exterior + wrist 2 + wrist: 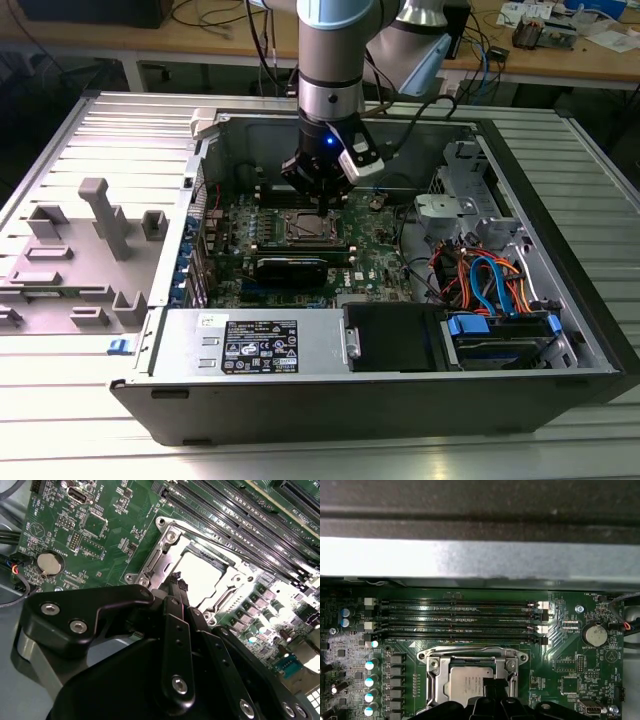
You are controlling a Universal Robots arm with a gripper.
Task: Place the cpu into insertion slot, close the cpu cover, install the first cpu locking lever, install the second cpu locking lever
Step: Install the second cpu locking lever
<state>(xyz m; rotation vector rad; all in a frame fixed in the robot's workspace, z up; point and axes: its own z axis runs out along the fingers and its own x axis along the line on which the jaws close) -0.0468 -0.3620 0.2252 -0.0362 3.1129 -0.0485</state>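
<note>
One black robot gripper [176,582] hangs directly over the socket area of the green circuit board [95,525], with its fingertips drawn together into a narrow point and nothing between them. Just beneath that tip lies the cpu [205,575], a small flat square chip with a dull silver-grey metal top, seated in the insertion slot. The cpu cover [436,677], a thin square frame of silvery metal with a cut-out middle, lies flat around the chip, so the chip's top shows through the opening. One thin metal locking lever [225,545] runs along the side of the frame that faces the memory slots.

In the exterior view the grey and silver arm [330,60] descends near-vertically into the open computer case [560,330], wrist pointing straight down, with the gripper [322,208] at the socket.

Beyond the socket, in the first wrist view, four long narrow black memory slots [460,620] lie parallel. One round silver coin battery [595,634] sits farther along the board. Outside the case, one grey moulded fixture plate [70,260] rests on the table toward the exterior view's left.
</note>
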